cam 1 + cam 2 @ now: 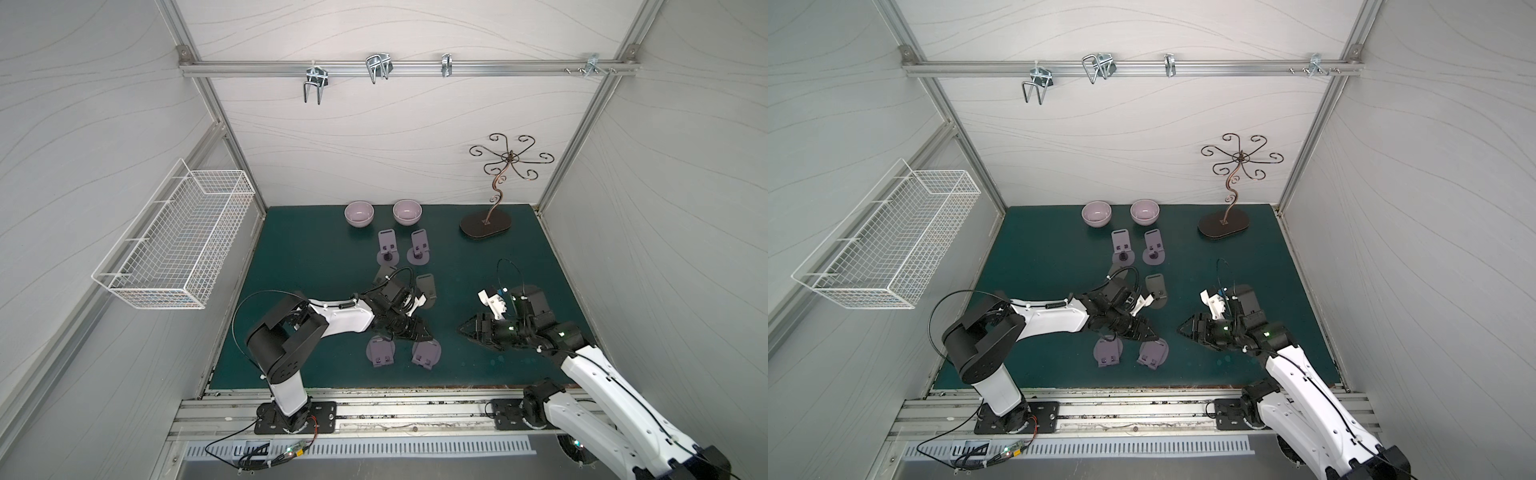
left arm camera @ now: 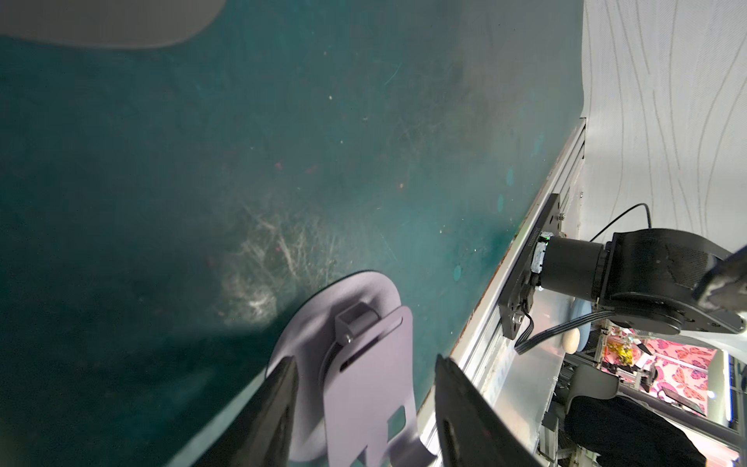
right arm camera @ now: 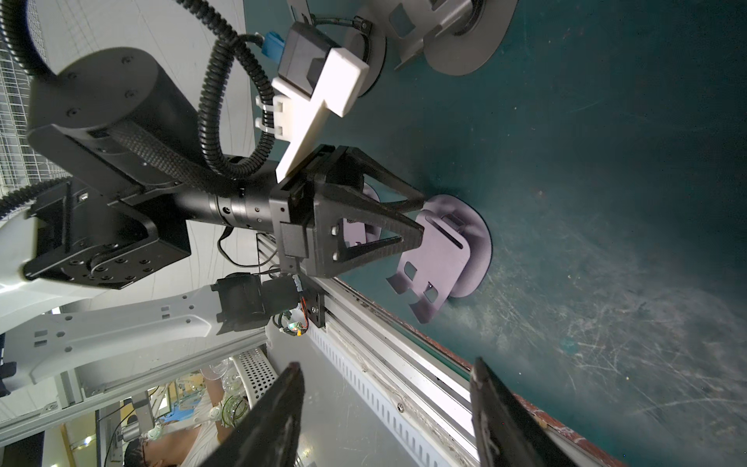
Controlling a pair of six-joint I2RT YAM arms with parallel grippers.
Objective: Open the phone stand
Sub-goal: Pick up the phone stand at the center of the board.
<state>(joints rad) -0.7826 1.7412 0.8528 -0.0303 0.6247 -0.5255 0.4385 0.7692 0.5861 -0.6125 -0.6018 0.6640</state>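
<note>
The step in hand looks like the reach. The left hand (image 3: 423,214) is getting around a flat purple plastic phone stand (image 1: 426,353) so that it can open it. This stand is lying on the dark green worktop (image 1: 316,291), near the front edge. It is just beside another folded purple stand (image 1: 380,351), on the robot's right of it. Its long plate is lying low over its round foot, so I am judging that the opening is not done yet. In the right wrist view the loose end of the plate is looking a little raised, but I cannot tell for sure.

The left hand is spread apart. In the left wrist view its two black fingers (image 2: 283,396) are sitting one on each side of the plate, with a gap on both sides. So it is not pinching anything. I cannot tell if a tip is brushing the stand.

The right hand (image 3: 386,364) is spread apart too and is holding nothing. It is hanging over the worktop near the stand, pointing at the left hand.

Next, I am thinking, one hand needs to press the round foot down while the other lifts the plate up by its loose end. The plate is thin, so it could slip out.
</note>
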